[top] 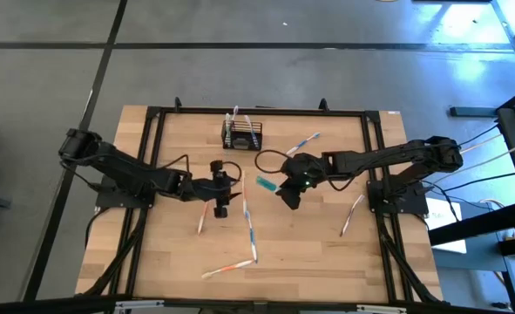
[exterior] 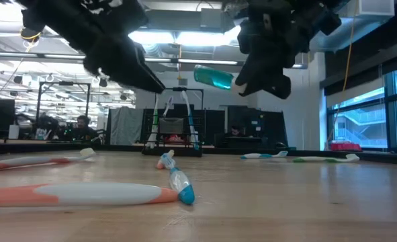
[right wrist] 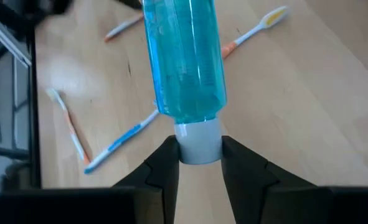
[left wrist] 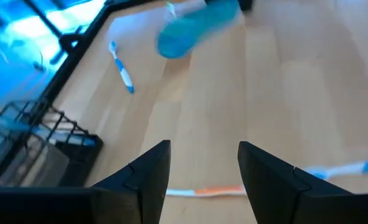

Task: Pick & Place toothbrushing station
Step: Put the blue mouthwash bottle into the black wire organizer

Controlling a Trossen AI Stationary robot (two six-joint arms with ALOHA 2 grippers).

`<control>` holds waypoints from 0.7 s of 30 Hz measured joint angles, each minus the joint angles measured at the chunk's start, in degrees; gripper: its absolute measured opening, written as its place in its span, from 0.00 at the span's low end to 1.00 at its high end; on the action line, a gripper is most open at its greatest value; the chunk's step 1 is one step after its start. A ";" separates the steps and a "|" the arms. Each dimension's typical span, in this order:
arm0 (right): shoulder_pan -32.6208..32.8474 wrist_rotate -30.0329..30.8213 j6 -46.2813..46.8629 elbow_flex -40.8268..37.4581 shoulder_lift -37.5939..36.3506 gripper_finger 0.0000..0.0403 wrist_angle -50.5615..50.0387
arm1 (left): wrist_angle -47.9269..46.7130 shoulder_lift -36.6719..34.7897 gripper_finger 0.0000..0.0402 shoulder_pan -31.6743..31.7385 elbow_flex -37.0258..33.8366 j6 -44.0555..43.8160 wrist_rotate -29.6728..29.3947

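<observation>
The toothbrushing station (top: 241, 135), a small black wire-mesh basket with toothbrushes standing in it, sits on the table near the middle of its far edge; it also shows in the low view (exterior: 173, 134) and the left wrist view (left wrist: 40, 140). A teal tube (top: 266, 183) hangs above the table's middle, with my right gripper (right wrist: 198, 162) shut on it. My left gripper (left wrist: 203, 168) stands open and empty just left of the tube, pointing toward it (left wrist: 193, 28). My right gripper pinches the tube's white cap (right wrist: 198, 142) between its two fingers, one on each side. The fingers slant down from the table's right side. The tube's teal body (exterior: 213, 77) sticks out beyond the fingertips, roughly level and lifted clear of the table.
Several toothbrushes lie loose on the wooden top: a blue-and-white one (top: 248, 227) near the middle, an orange one (top: 229, 269) toward the near edge, others at the right (top: 353, 214) and far right (top: 302, 144). A black frame (top: 152, 174) runs around the table.
</observation>
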 joint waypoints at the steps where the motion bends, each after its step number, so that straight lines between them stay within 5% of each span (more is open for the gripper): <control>1: 0.10 0.00 0.84 0.00 0.00 0.26 0.00 | 1.18 1.05 0.46 0.00 0.00 2.60 0.00; 21: 0.28 -1.83 6.89 0.00 0.07 0.27 -0.70 | 26.84 8.52 0.46 -3.96 -0.02 40.93 -4.04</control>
